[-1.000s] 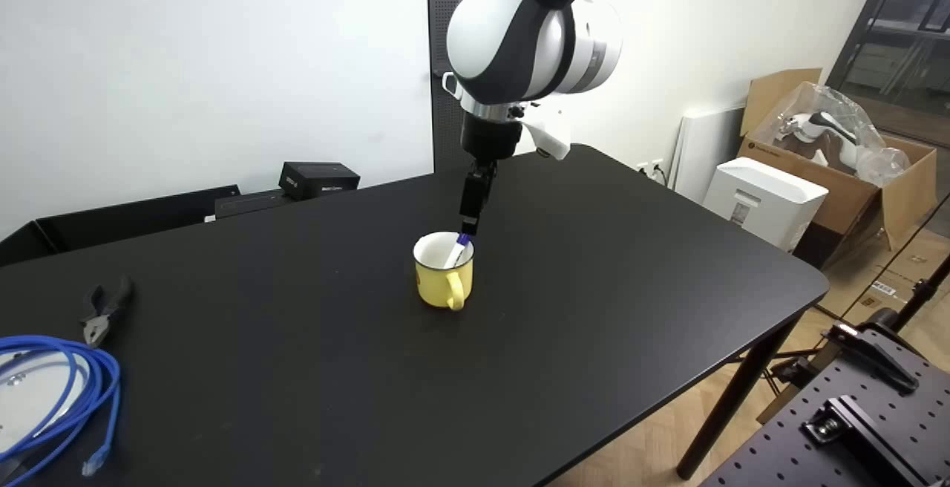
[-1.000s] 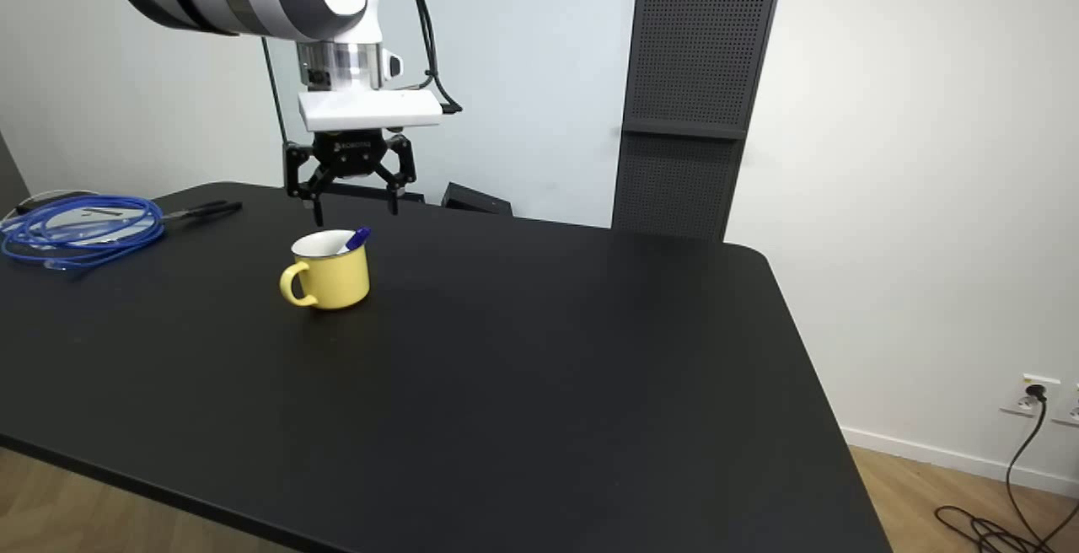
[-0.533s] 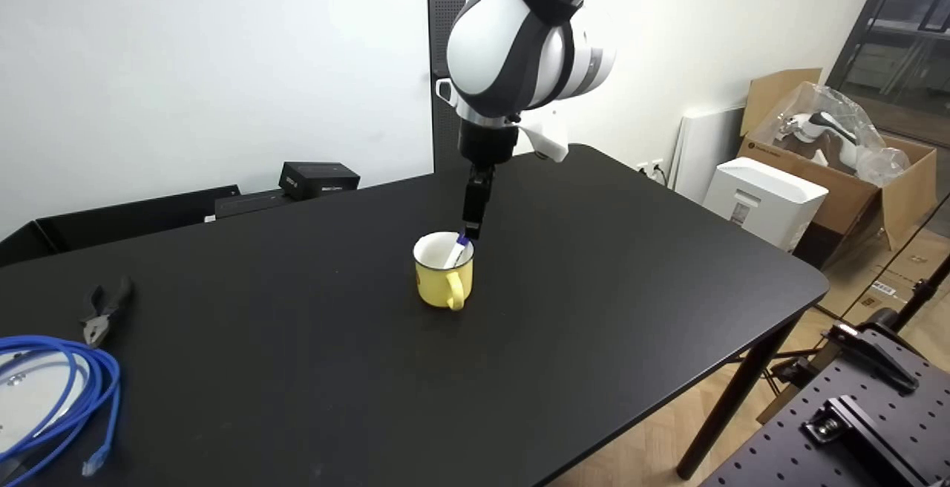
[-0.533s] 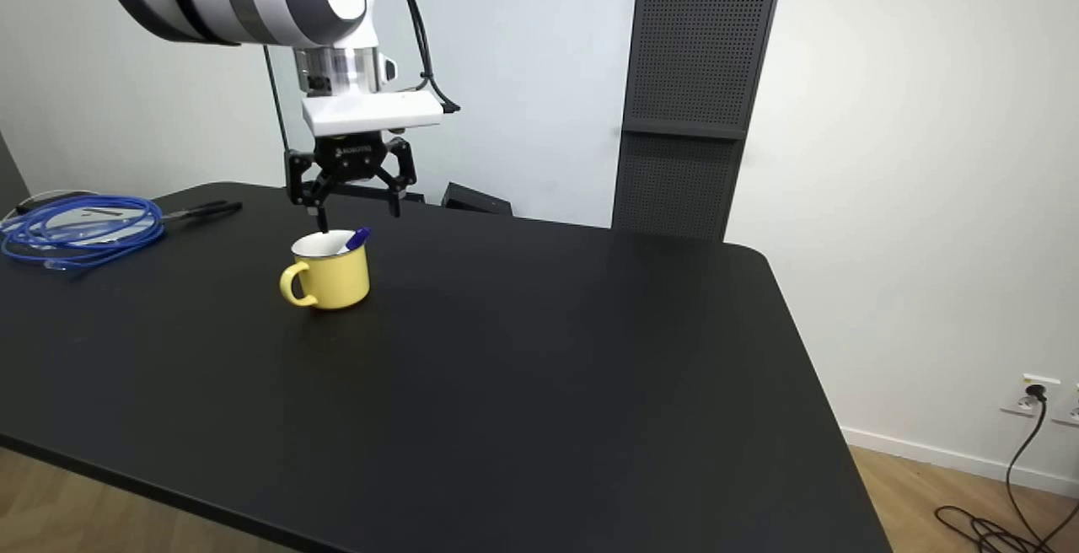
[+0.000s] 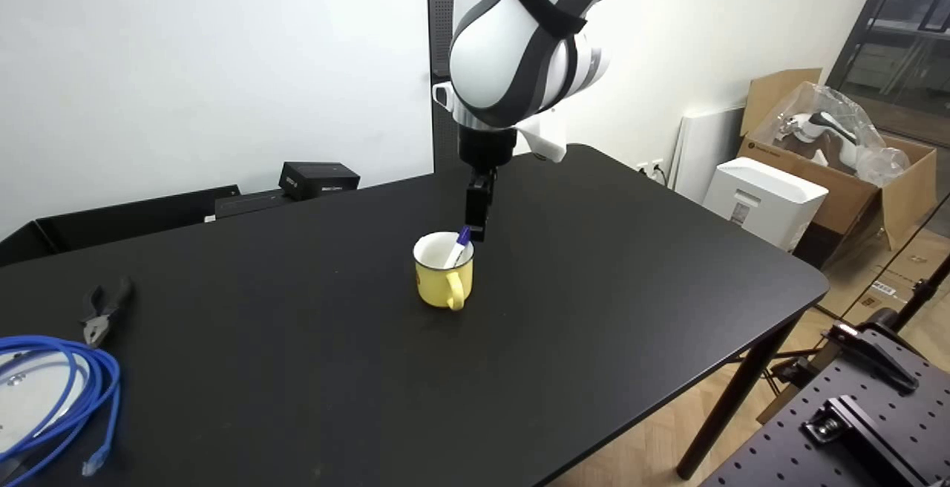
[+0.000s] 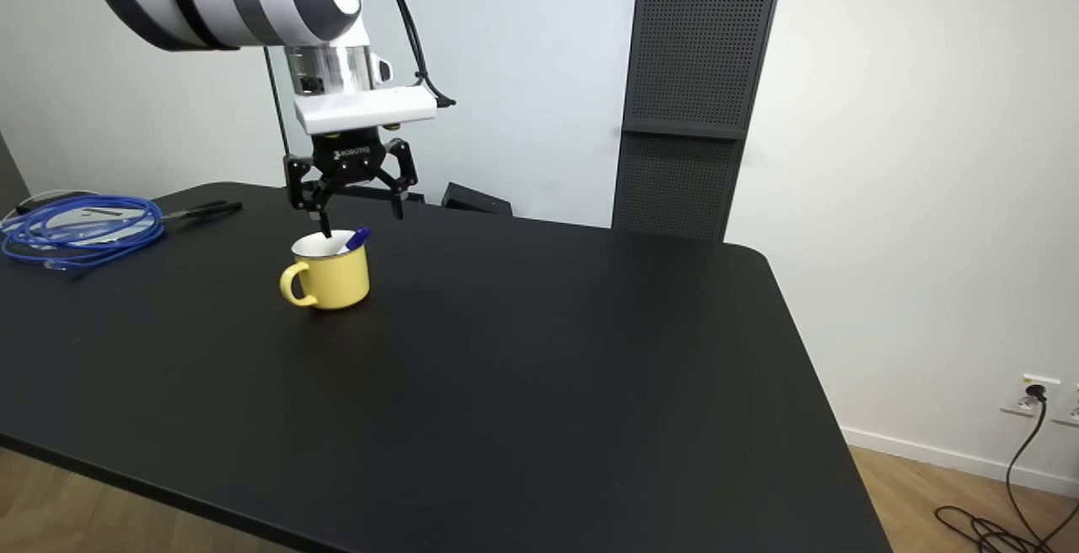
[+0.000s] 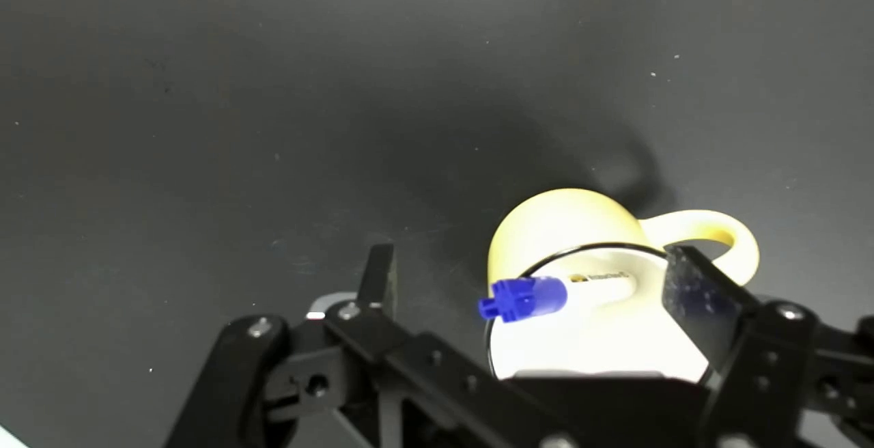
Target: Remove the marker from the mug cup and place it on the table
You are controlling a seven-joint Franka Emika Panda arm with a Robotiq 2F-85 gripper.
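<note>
The yellow mug cup (image 5: 438, 285) stands upright on the black table (image 5: 594, 264); it also shows in an exterior view (image 6: 337, 279) and the wrist view (image 7: 560, 219). The marker (image 5: 456, 253) leans inside the mug, its white body down and its blue cap (image 6: 357, 238) sticking out over the rim. My gripper (image 6: 362, 220) is open and empty, a little above the mug's rim. In the wrist view my gripper (image 7: 531, 270) has its fingers wide apart, one on each side of the marker cap (image 7: 536, 296), not touching it. The gripper's body hides part of the mug there.
A coiled blue cable (image 5: 96, 398) and pliers (image 5: 104, 316) lie on the table, away from the mug. Black boxes (image 5: 319, 179) stand along the wall behind the table. The mug's handle (image 7: 744, 250) sticks out beside one finger in the wrist view.
My gripper has come down slightly and tilted a little; in an exterior view more of the cap now shows beside its fingertip. The mug and marker have not moved.
</note>
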